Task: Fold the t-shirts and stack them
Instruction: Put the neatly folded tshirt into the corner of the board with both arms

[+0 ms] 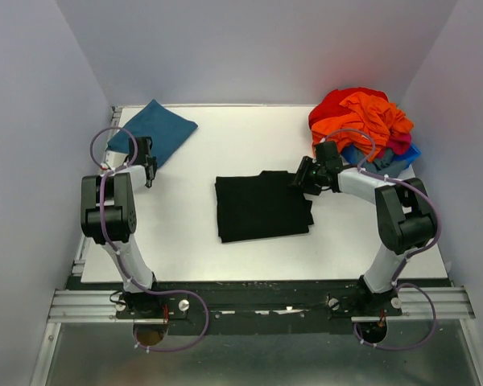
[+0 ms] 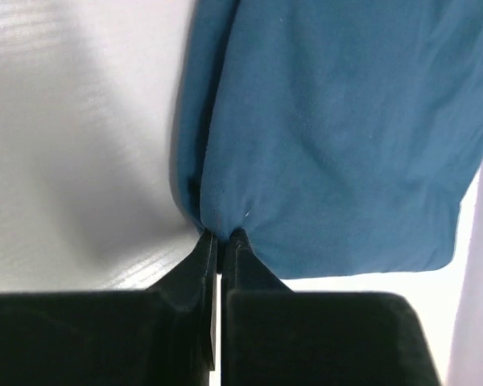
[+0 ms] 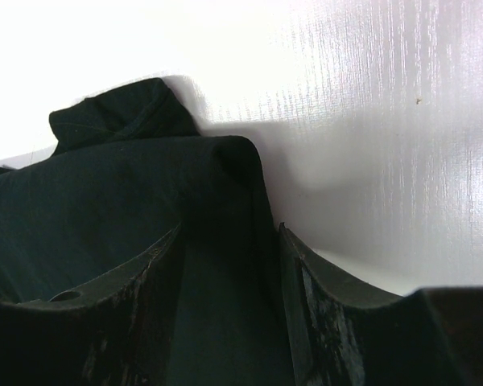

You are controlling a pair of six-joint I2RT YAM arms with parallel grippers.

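A folded teal-blue shirt (image 1: pixel 157 129) lies at the table's far left. My left gripper (image 1: pixel 149 170) sits at its near corner. In the left wrist view the jaws stand almost together, and my left gripper (image 2: pixel 220 235) pinches the bottom edge of the teal-blue shirt (image 2: pixel 338 137). A black t-shirt (image 1: pixel 262 207) lies folded in a rough square at the table's middle, its print hidden. My right gripper (image 1: pixel 302 178) is at its far right corner. In the right wrist view my right gripper (image 3: pixel 229 233) stands open, its fingers straddling a raised fold of the black t-shirt (image 3: pixel 105 201).
A heap of red and orange clothes (image 1: pixel 362 117) fills a blue bin (image 1: pixel 406 157) at the back right, just behind my right arm. White walls close in the table (image 1: pixel 225 137) on three sides.
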